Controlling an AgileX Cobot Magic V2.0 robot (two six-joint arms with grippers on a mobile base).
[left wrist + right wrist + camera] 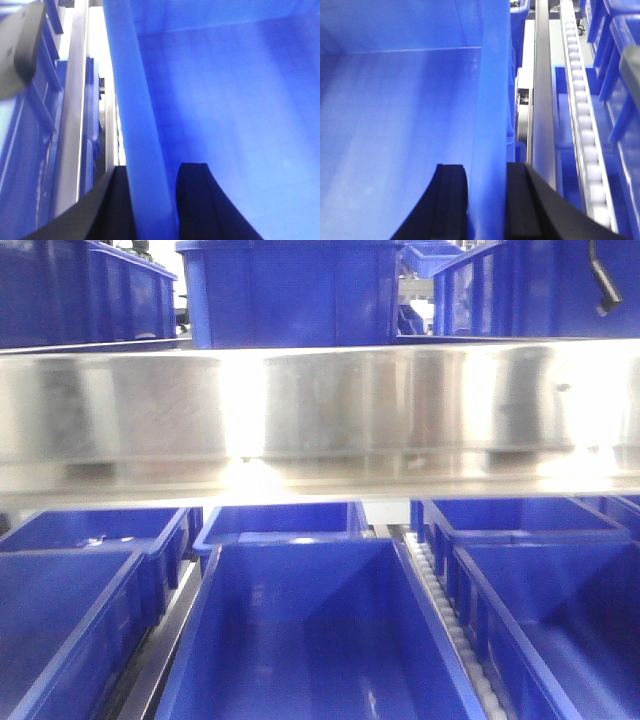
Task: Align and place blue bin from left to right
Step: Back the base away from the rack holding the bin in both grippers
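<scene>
Blue plastic all over the rack, under a steel shelf beam (320,420) across the front view. In the middle lane of the lower level, close to the camera, the blue bin (310,640), open, with nothing inside. Held from both sides: left claw (155,167) astride the left wall (135,100), one finger outside and one inside, both pressed on the plastic. Right claw (484,166) in the same way astride the right wall (490,75), clamped on it. No gap to see between fingers and wall in either wrist view.

Around it: another bin (70,640) near on the left, with a metal rail (165,635) between. A white roller track (440,610) just beside the right wall, and more bins (560,620) beyond. Behind, a further bin (285,520) in the same lane, close to the held one; touching or not, impossible to tell.

As for progress, a judgement only: grasp done, bin in hand, placing not yet finished. Walls roughly parallel with the rail and the roller track, so alignment probably near. Resting on the lane or lifted a little: not visible. Left to do: settle in line with the neighbours, release both claws, withdraw without dragging the walls. Number of bins already in order, and number waiting, not possible to say from here.
</scene>
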